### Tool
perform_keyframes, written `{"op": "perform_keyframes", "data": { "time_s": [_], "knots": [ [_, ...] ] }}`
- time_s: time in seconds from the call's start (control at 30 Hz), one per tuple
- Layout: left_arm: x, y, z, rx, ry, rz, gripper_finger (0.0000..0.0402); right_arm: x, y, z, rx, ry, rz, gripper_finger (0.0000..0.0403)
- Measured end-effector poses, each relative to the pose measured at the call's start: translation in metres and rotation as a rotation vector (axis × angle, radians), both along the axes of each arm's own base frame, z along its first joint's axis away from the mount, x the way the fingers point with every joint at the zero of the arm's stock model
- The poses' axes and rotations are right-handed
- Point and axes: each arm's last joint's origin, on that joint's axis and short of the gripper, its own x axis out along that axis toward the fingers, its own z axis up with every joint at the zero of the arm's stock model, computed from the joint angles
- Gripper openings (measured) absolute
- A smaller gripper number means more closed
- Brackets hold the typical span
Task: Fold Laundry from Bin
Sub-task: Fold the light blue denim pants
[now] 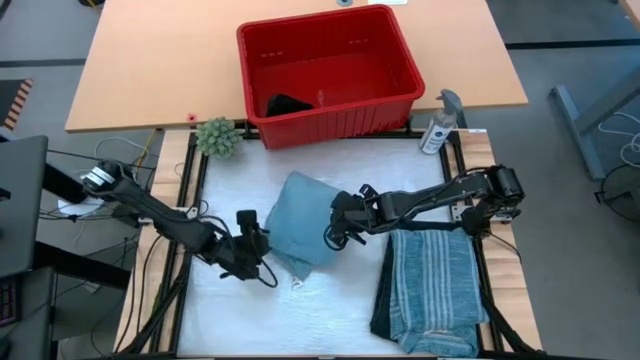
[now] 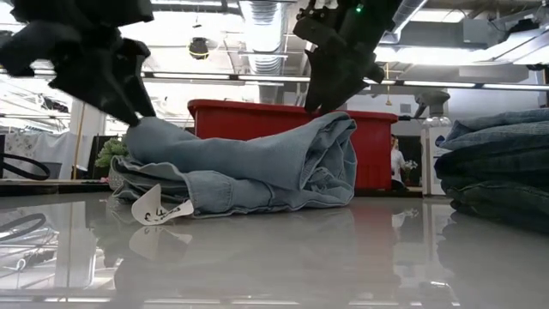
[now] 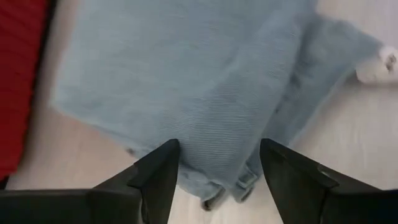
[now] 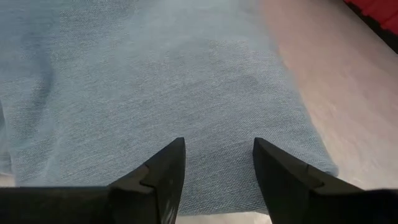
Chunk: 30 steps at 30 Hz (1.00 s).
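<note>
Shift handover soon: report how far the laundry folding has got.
Done: a folded stack lies at the table's right side. In hand: the light blue denim piece lies folded mid-table, with the left claw and right claw open at either side, gripping nothing. Left: a small black item in the red bin.

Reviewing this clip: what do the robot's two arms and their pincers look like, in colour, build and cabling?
Both arms are dark, near-black jointed links. The left arm's base shows a pale silver-white part, with thin black cables trailing beside it. The left pincer and the right pincer are black; in each wrist view the two fingers are matte, broad at the base and taper to blunt wedge tips. No markings are legible.
</note>
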Motion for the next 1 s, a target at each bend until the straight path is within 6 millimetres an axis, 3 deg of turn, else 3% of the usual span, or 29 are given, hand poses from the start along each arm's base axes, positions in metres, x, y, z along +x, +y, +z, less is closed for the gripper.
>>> {"op": "perform_keyframes", "data": {
  "time_s": [0.17, 0.37, 0.73, 0.87, 1.0],
  "knots": [
    [0.009, -0.011, -0.016, 0.033, 0.094, -0.126, 0.0213, -0.001, 0.000, -0.001, 0.013, 0.021, 0.016, 0.0214],
    [0.023, -0.022, -0.013, 0.262, 0.126, -0.206, 0.0213, -0.001, 0.000, -0.001, 0.017, 0.021, 0.018, 0.0214],
    [0.032, -0.022, -0.040, 0.368, 0.255, -0.252, 0.0206, -0.002, 0.007, -0.001, 0.034, 0.016, 0.027, 0.0214],
    [0.034, -0.018, -0.043, 0.332, 0.302, -0.217, 0.0154, -0.002, 0.011, -0.002, 0.070, 0.018, 0.044, 0.0213],
    [0.039, -0.016, -0.025, 0.330, 0.304, -0.170, 0.0061, -0.003, 0.017, -0.002, 0.075, 0.019, 0.065, 0.0203]
  ]
}}
